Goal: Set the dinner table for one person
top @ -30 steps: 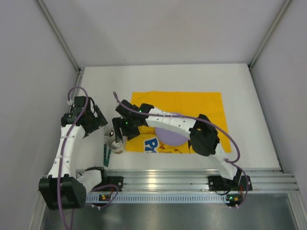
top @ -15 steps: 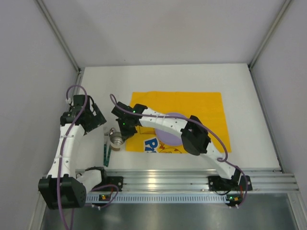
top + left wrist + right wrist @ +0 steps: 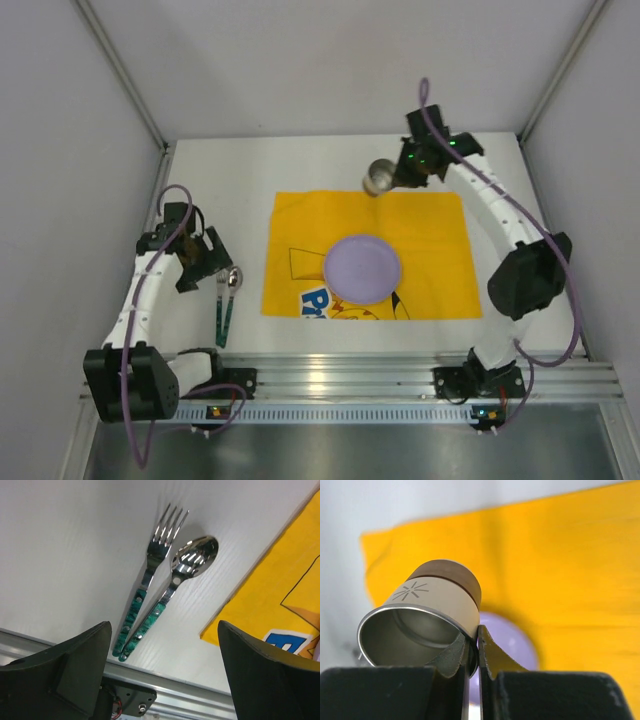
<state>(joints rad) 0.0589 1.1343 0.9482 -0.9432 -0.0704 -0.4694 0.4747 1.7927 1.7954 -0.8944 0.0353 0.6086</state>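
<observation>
A steel cup with a beige band hangs tilted over the far edge of the yellow cloth. My right gripper is shut on it. In the right wrist view the fingers pinch the rim of the cup, one inside and one outside, so the right gripper grips the wall. A purple plate lies on the cloth's middle. A green-handled fork and spoon lie side by side on the white dinner table, left of the cloth. My left gripper hovers open near their heads.
The ribbed aluminium rail runs along the near edge, just past the cutlery handles. Grey walls close in the table on the left, right and far sides. The yellow cloth's near-left corner lies close to the spoon.
My right gripper shut on the cup beside the cutlery and carried it up and across to the cloth's far edge. My left gripper shifted toward the fork and spoon.
</observation>
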